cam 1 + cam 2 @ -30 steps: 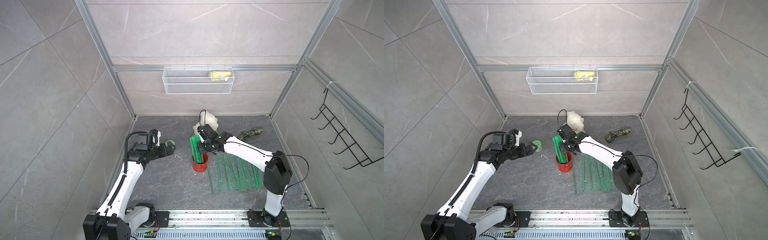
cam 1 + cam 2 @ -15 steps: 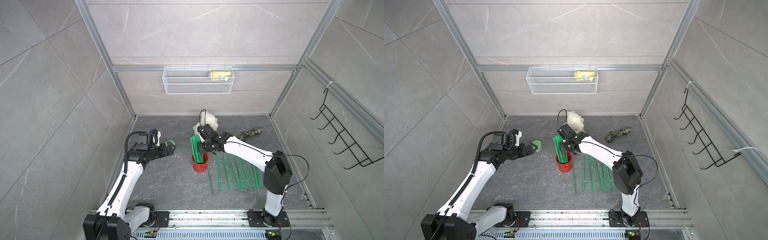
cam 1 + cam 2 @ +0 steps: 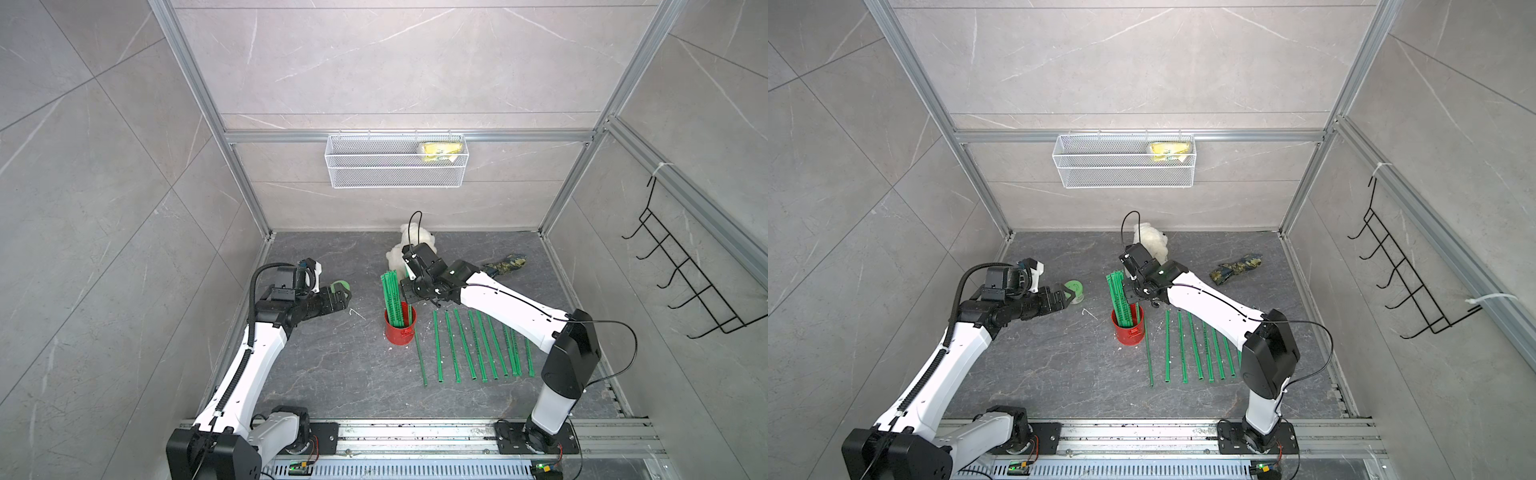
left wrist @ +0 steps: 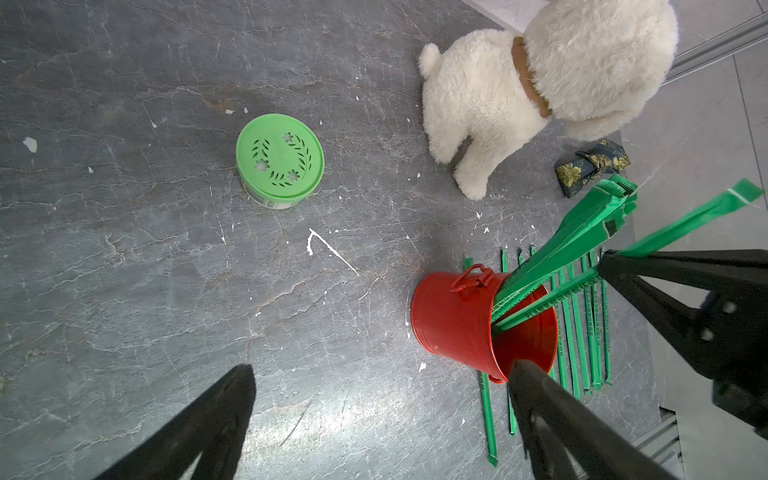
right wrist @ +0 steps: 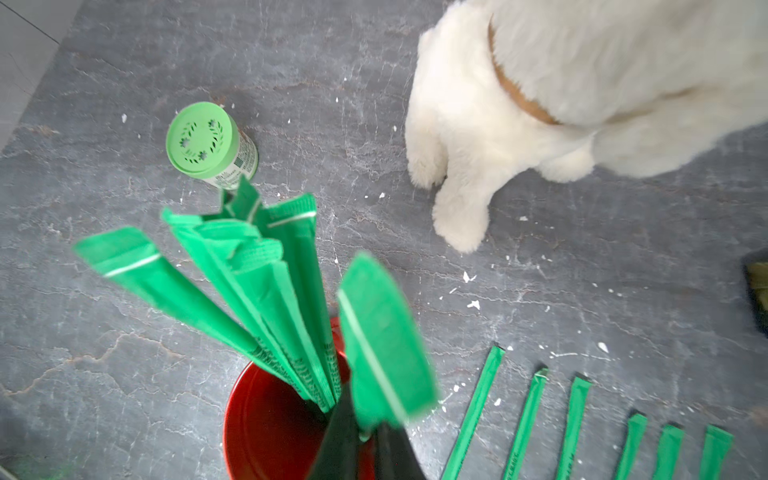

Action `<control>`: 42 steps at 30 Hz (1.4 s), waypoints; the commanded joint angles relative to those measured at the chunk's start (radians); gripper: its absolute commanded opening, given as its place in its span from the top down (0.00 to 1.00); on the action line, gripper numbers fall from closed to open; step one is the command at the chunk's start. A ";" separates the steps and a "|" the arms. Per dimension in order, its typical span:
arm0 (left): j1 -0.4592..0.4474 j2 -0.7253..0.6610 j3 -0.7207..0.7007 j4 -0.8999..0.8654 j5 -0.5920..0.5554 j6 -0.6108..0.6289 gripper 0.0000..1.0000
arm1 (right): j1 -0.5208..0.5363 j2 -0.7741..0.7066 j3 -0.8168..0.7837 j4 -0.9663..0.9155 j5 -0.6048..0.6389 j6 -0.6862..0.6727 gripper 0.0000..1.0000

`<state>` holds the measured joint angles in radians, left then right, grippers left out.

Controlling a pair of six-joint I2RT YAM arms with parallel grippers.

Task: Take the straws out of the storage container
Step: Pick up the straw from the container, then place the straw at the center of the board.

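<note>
Above the rim of the storage container (image 3: pixel 400 332), at about 1 o'clock from its centre in both top views, the right gripper (image 5: pixel 365 434) was pinched shut on the held straw (image 5: pixel 382 353), gripping it partway up its length. That straw stood nearly upright with its foot down inside the red can, so its long axis ran from the can's floor up to the fingers. I judged that the coming move had to follow that line, straight up until the foot cleared the rim, before any swing toward 3 o'clock.

The other straws (image 3: pixel 392 299) in the can leaned together toward 11 o'clock, apart from the held one, which should have let it rise without dragging them. A row of laid straws (image 3: pixel 478 349) lay flat on the floor from 3 to 4 o'clock of the can, parallel, each running 12 to 6.

The right arm was plainly the nearer one. The left gripper (image 3: pixel 338 297) hung between 9 and 10 o'clock, well apart from the can, its jaws spread wide and holding nothing.

As for writing, the straws carried small dark print along their lower halves, too fine to read. The can's side showed no label. The green-lidded jar (image 4: pixel 279 158) at 10 o'clock showed a leaf-and-flower cutout lid with raised lettering and a barcode-like wrapper, neither legible.
</note>
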<state>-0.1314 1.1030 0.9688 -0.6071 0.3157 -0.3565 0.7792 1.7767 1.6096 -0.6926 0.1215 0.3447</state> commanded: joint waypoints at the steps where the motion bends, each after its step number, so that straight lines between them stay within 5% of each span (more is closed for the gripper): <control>1: -0.004 0.000 0.029 -0.014 0.008 0.026 0.00 | -0.003 -0.066 -0.002 -0.048 0.036 0.007 0.89; 9: -0.005 -0.007 0.031 -0.016 0.006 0.025 0.00 | -0.004 -0.155 0.243 -0.249 0.071 -0.030 0.90; 20: -0.004 -0.002 0.037 -0.025 0.014 0.021 0.00 | -0.070 -0.197 0.601 -0.730 0.271 -0.120 0.91; 25: -0.005 0.001 0.043 -0.033 0.016 0.025 0.00 | -0.207 -0.232 0.440 -0.858 0.378 -0.156 0.91; 33: -0.005 0.014 0.041 -0.036 0.037 0.023 0.00 | -0.539 -0.322 -0.068 -0.678 0.319 -0.225 0.90; 42: -0.006 0.043 0.044 -0.040 0.055 0.024 0.00 | -0.725 -0.116 -0.141 -0.566 0.279 -0.195 0.91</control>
<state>-0.1314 1.1423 0.9688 -0.6289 0.3355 -0.3565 0.0799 1.6131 1.4860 -1.3163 0.4149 0.1524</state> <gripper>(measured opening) 0.996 0.091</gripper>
